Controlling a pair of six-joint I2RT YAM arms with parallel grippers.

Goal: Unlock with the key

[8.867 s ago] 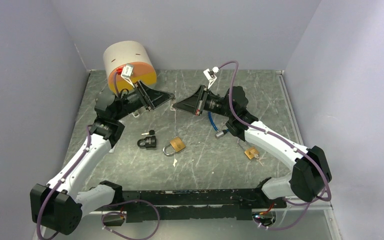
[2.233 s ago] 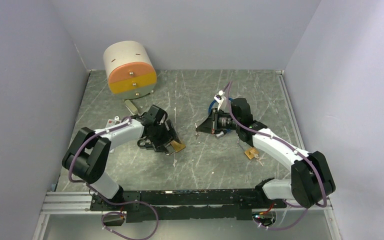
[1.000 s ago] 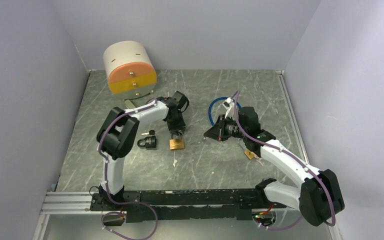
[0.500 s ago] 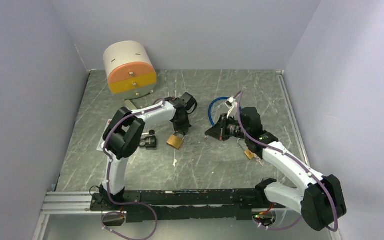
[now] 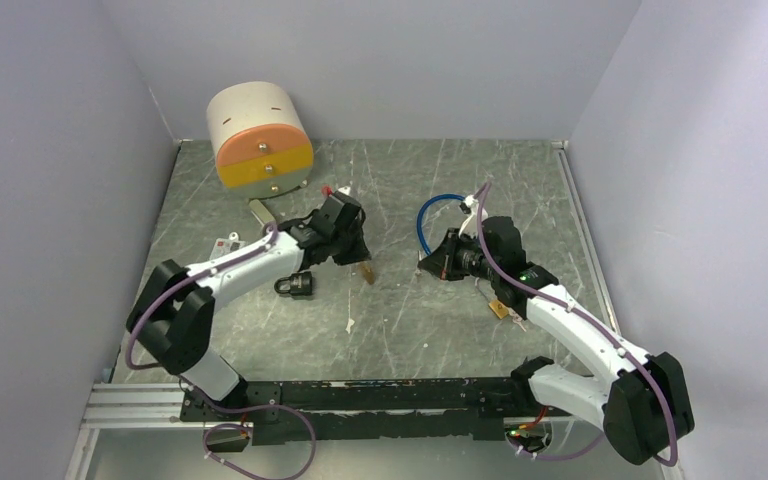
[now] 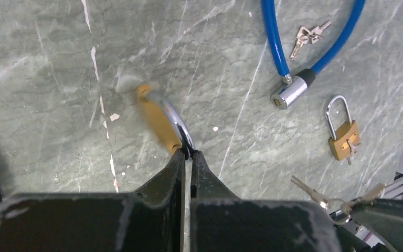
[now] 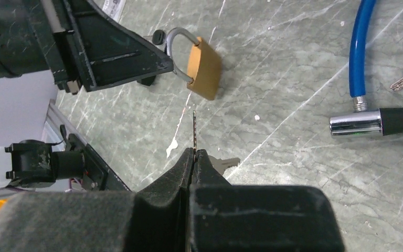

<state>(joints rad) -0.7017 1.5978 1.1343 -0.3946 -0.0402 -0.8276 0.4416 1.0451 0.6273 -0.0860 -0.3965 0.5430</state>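
Our left gripper (image 6: pixel 187 153) pinches the brass padlock (image 7: pixel 205 62) by its shackle, body just past the fingertips. Our right gripper (image 7: pixel 193 152) clamps the key (image 7: pixel 194 131), blade aimed at that padlock. Beyond the left gripper, the drawer unit (image 5: pixel 260 135) is shut.

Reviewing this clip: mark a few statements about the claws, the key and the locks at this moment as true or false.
1. The left claw grips the brass padlock by its shackle. True.
2. The right claw is empty. False: it pinches a key.
3. The key is already inside the brass padlock. False: its tip stops short of it.
4. The blue cable lock lies on the table. True.
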